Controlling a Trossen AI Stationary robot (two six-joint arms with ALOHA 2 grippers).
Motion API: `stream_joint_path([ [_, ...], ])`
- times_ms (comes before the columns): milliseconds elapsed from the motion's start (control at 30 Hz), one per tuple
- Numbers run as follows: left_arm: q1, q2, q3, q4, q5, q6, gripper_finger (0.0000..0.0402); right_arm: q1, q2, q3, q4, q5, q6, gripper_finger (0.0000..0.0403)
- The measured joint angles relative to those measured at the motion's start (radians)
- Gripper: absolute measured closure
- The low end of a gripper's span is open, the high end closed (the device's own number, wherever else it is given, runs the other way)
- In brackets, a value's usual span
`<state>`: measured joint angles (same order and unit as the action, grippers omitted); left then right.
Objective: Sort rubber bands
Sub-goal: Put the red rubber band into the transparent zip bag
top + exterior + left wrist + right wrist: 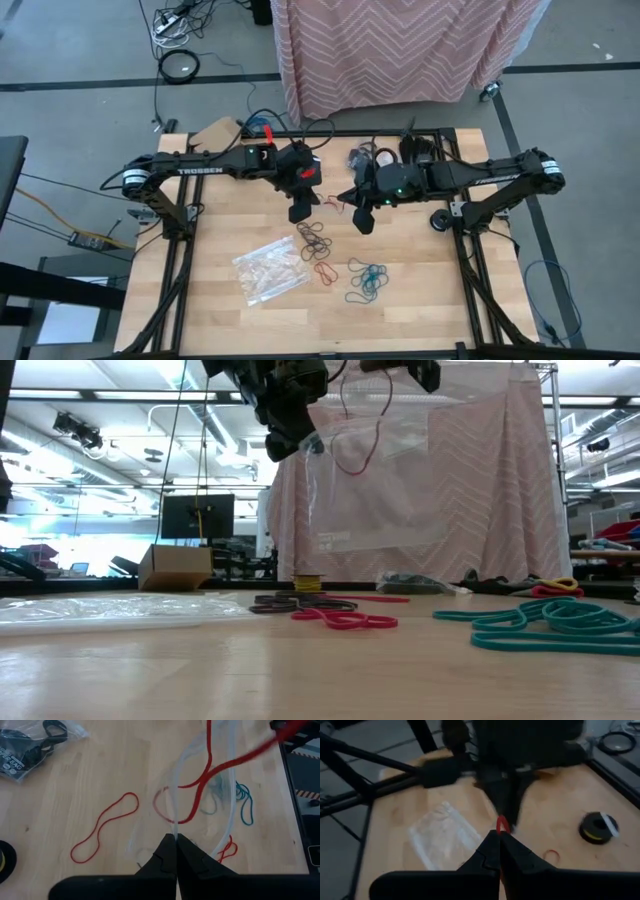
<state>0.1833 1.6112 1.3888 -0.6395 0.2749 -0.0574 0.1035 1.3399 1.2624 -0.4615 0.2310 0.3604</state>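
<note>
Thin, floppy rubber bands lay in loose, colour-sorted heaps on the pale wooden surface: a dark brown and black heap near the middle of the high view, a small red pair just below it, and a teal tangle to the lower right. In the low view the same heaps showed as flat coils, red in the centre and teal at the right. One more red band hung in the air, stretched between the two arms. The left gripper had its fingers pressed closed on the edge of a clear plastic bag, which dangled below it and above the surface. The right gripper was pinched closed on the red band's end, a small red loop poking out at its tips. Another red band lay alone on the wood under the left wrist. The held bag was nearly see-through and hard to trace in the high view, and the right wrist view was blurred. A second clear bag lay flat left of the heaps. Beyond the surface hung a pink zigzag-patterned cloth.
</note>
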Motion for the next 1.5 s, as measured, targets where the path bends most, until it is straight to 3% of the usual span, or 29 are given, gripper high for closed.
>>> stream_joint_path([
  [200,0.0,0.0,0.0,0.0,0.0,0.0,0.0401,-0.004,0.0,-0.009,-0.003,-0.008,-0.058,0.0369],
  [400,0.0,0.0,0.0,0.0,0.0,0.0,0.0401,-0.039,0.021,-0.01,0.0,-0.106,-0.04,0.032],
  [600,0.0,-0.006,0.0,-0.046,-0.009,0.015,0.0401,-0.079,0.055,-0.01,0.05,-0.091,-0.048,0.0319],
  [767,0.012,-0.065,0.0,-0.226,-0.174,0.106,0.0401,-0.127,0.037,-0.008,-0.034,-0.026,-0.05,0.0332],
  [867,0.048,-0.12,0.0,-0.313,-0.199,0.122,0.0401,-0.155,0.041,-0.023,-0.131,-0.009,-0.065,0.034],
  [1000,0.082,-0.198,0.0,-0.378,-0.249,0.117,0.0401,-0.174,0.051,-0.145,-0.114,-0.049,-0.046,0.0345],
  [1233,0.1,-0.295,0.0,-0.4,-0.307,0.072,0.0401,-0.164,0.067,-0.431,0.182,-0.122,0.131,0.0344],
  [1367,0.099,-0.308,0.0,-0.412,-0.308,0.063,0.0401,-0.164,0.066,-0.543,0.372,-0.106,0.143,0.0346],
  [1500,0.099,-0.307,0.0,-0.41,-0.309,0.056,0.0401,-0.165,0.066,-0.601,0.446,-0.04,0.118,0.0349],
])
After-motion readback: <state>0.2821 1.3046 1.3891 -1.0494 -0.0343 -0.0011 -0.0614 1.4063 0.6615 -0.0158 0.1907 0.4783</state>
